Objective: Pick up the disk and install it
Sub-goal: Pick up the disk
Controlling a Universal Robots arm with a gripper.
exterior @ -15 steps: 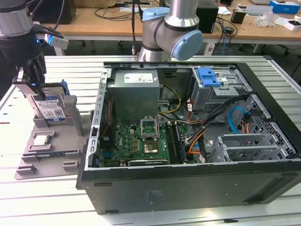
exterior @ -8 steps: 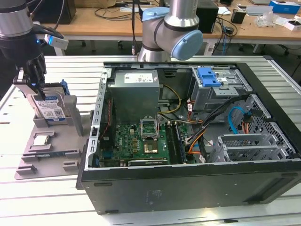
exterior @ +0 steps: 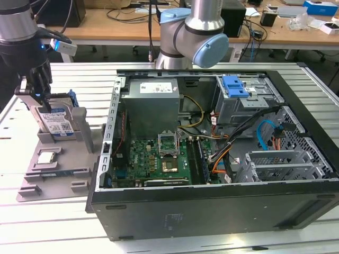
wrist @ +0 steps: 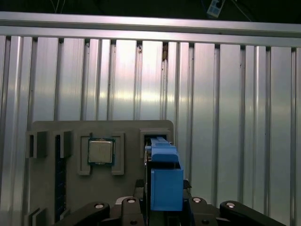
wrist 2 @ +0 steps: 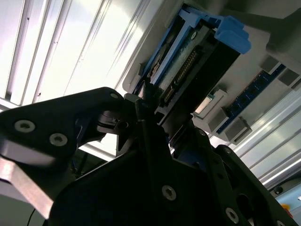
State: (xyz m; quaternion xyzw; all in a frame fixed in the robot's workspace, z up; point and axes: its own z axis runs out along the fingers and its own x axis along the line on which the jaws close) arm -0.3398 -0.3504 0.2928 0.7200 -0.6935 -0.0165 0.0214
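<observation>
The counter [exterior: 53, 227] carries the open computer case [exterior: 212, 159] and a grey holder [exterior: 37, 182], where the disk [exterior: 57, 123] stands upright. My hand [exterior: 43, 100] sits at its top edge; its fingers grip the disk. Pick-up step, I judge: lifting calls for a straight upward pull.

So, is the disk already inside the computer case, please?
No, the disk stands upright in the grey holder outside the case, at the exterior view's left.
</observation>
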